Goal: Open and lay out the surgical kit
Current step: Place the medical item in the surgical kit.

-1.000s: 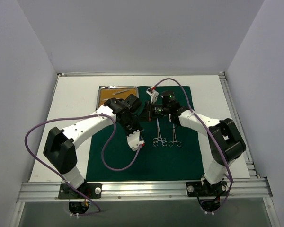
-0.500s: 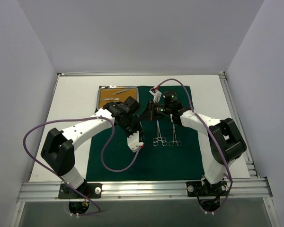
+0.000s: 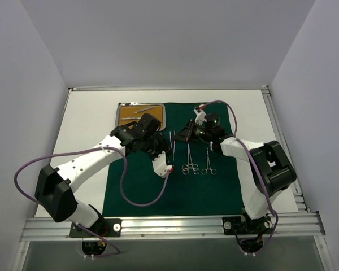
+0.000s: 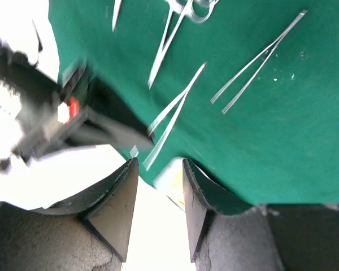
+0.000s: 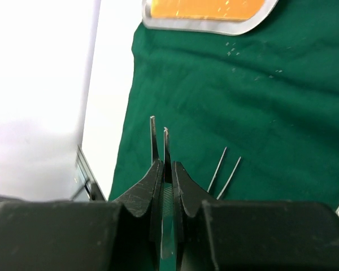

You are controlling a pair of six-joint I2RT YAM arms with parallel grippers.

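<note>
Steel tweezers (image 5: 165, 144) sat pinched in the right gripper (image 5: 165, 168), over the spread green cloth wrap (image 5: 260, 96). A second pair (image 5: 217, 169) lay just right of its tips, three ring-handled clamps (image 3: 190, 164) nearby, the tray (image 5: 203, 23) beyond. The left gripper (image 4: 158, 186) gaped empty. Seemingly only this placement was left.

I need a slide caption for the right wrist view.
Right end effector holds thin tweezers over the green cloth; a second pair lies nearby, steel tray beyond.
</note>
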